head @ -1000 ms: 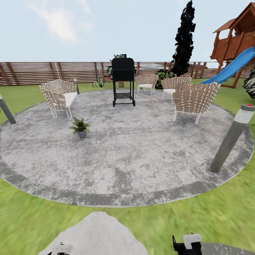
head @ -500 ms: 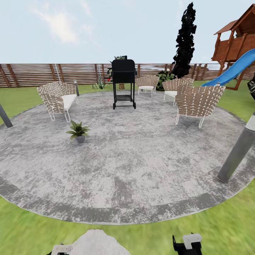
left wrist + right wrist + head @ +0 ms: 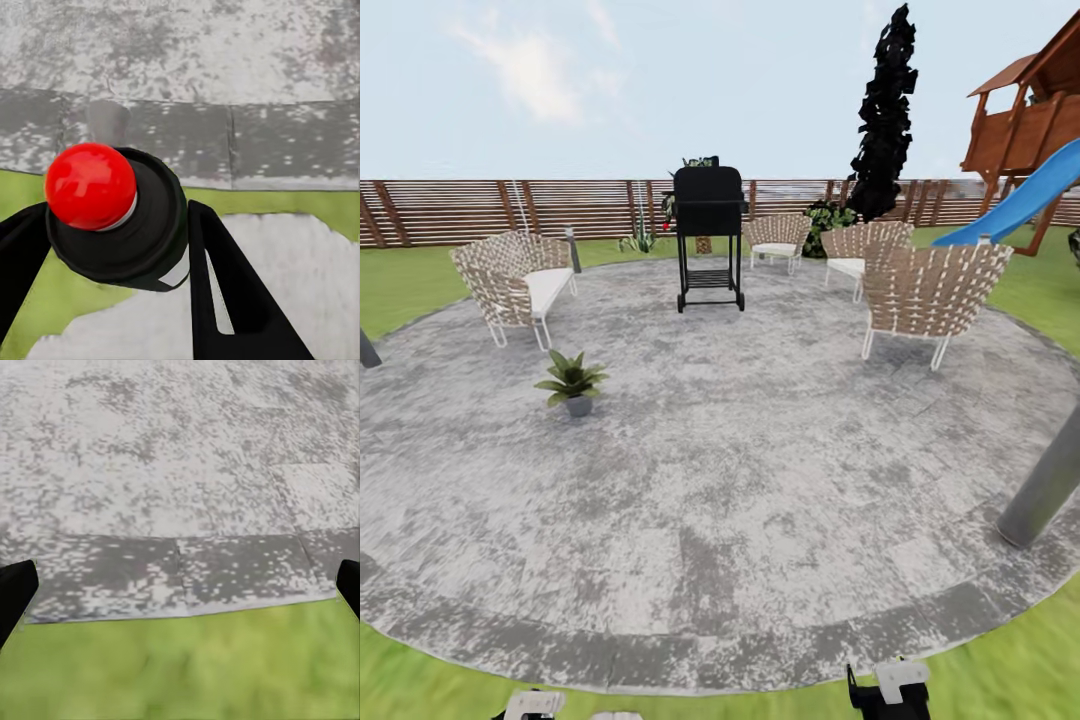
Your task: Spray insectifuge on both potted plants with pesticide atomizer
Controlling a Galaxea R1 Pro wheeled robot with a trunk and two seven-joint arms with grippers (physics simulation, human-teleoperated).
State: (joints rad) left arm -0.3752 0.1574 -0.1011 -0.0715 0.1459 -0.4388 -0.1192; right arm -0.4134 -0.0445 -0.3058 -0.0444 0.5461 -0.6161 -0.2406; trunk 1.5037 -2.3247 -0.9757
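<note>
Grey mottled stone paving (image 3: 740,480) formed a round patio ringed by grass (image 3: 1020,660). One potted plant (image 3: 571,381) stood on the paving toward the left side, near a woven sofa (image 3: 510,280). A black grill (image 3: 708,238) stood at the far middle, with woven chairs (image 3: 930,295) to its right. A wooden fence (image 3: 480,210) closed the rear, and a blue slide (image 3: 1020,200) rose at the far right. A grey post (image 3: 1050,480) leaned at the right edge.

The left gripper (image 3: 112,247) had its dark jaws pinching the pesticide atomizer (image 3: 116,217), seen top-on with a red cap, above the patio border. The right gripper (image 3: 180,585) had its jaws spread wide, nothing between them, over the paving edge and grass. Both gripper tops showed at the bottom of the head view.
</note>
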